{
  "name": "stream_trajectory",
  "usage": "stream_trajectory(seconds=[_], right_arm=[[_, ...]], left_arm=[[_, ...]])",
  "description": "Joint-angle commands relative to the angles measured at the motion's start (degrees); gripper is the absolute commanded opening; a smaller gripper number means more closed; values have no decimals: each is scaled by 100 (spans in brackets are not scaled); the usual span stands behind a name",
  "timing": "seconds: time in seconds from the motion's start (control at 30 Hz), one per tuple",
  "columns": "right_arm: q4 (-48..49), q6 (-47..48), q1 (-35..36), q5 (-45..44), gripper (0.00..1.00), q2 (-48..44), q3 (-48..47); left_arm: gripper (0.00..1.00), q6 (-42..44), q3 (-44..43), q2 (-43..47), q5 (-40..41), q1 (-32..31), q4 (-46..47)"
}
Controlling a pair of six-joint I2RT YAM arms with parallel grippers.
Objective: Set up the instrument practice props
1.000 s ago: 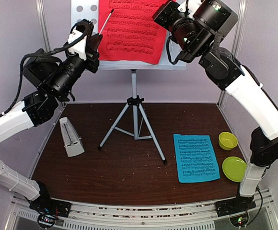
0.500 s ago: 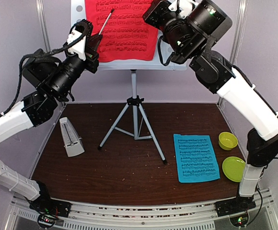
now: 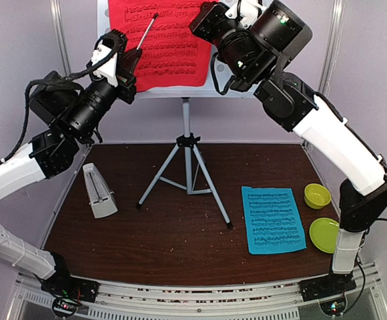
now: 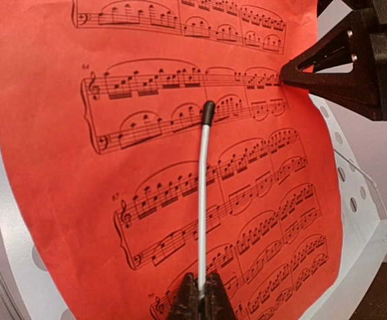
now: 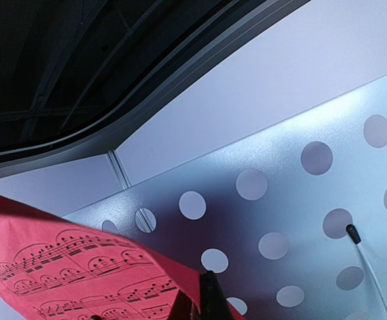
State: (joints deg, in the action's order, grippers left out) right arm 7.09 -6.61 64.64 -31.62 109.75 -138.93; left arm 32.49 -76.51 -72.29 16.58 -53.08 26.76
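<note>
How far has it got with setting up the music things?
Done, it seems: the music stand is upright, the metronome stands on the table. In hand: the right gripper pinches the red page by its edge on the stand; the left gripper holds a thin white baton over it. Left: the blue page lies flat on the table.

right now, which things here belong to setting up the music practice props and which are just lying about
Part of the job: music stand, red sheet, blue sheet, metronome, white stick.
Just lying about: green bowl, green plate.
</note>
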Motion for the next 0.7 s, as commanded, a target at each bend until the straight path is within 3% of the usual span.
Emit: stream_trajectory(seconds=[0.0, 0.2, 0.27, 0.33, 0.43, 0.67], right_arm=[[11, -274, 10, 323, 0, 33, -72], [-9, -714, -103, 638, 1, 12, 13], [-46, -796, -138, 712, 6, 15, 20], [-88, -805, -149, 748, 18, 4, 39], [-114, -774, -153, 764, 25, -29, 94], [-29, -702, -199, 811, 23, -170, 401]], left_arm=[[0, 62, 178, 250, -283, -1, 344], [0, 73, 232, 355, -324, -1, 308], [0, 81, 233, 356, -315, -1, 299], [0, 91, 225, 348, -309, -1, 294], [0, 94, 179, 306, -313, -1, 272], [0, 73, 98, 227, -306, -1, 294]])
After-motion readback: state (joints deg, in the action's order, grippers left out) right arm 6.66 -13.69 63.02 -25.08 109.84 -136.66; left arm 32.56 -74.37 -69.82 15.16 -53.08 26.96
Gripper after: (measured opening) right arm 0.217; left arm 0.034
